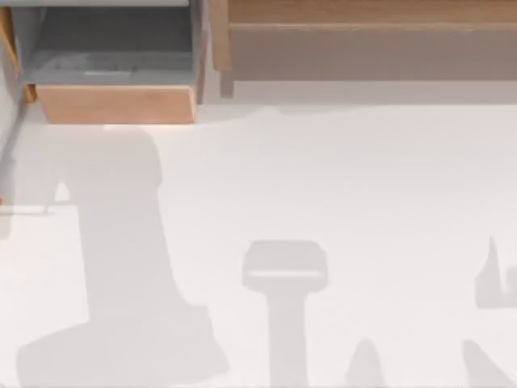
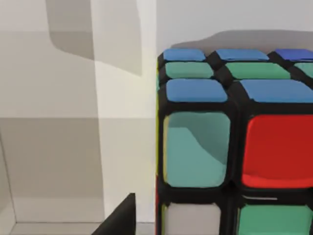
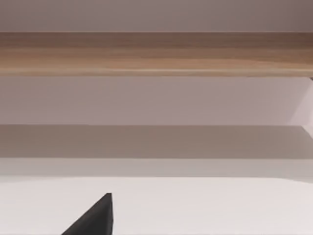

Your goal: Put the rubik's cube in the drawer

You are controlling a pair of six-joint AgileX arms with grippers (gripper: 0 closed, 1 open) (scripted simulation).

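Observation:
The rubik's cube (image 2: 234, 147) sits very close in the left wrist view, with blue, green, teal, red and white stickers on black plastic. My left gripper (image 2: 215, 230) is shut on it; one black fingertip (image 2: 120, 220) shows just beside the cube's edge, and the other finger is hidden. Pale walls and a pale floor lie behind the cube. The drawer (image 1: 115, 103) stands open at the table's far left, its grey inside showing behind a light-wood front panel. In the right wrist view, my right gripper (image 3: 161, 227) hangs open above the white table, one fingertip (image 3: 95, 218) visible.
A long brown wooden shelf (image 1: 363, 40) runs along the far right of the table and crosses the right wrist view (image 3: 156, 54). Grey arm shadows fall across the white table (image 1: 363, 178).

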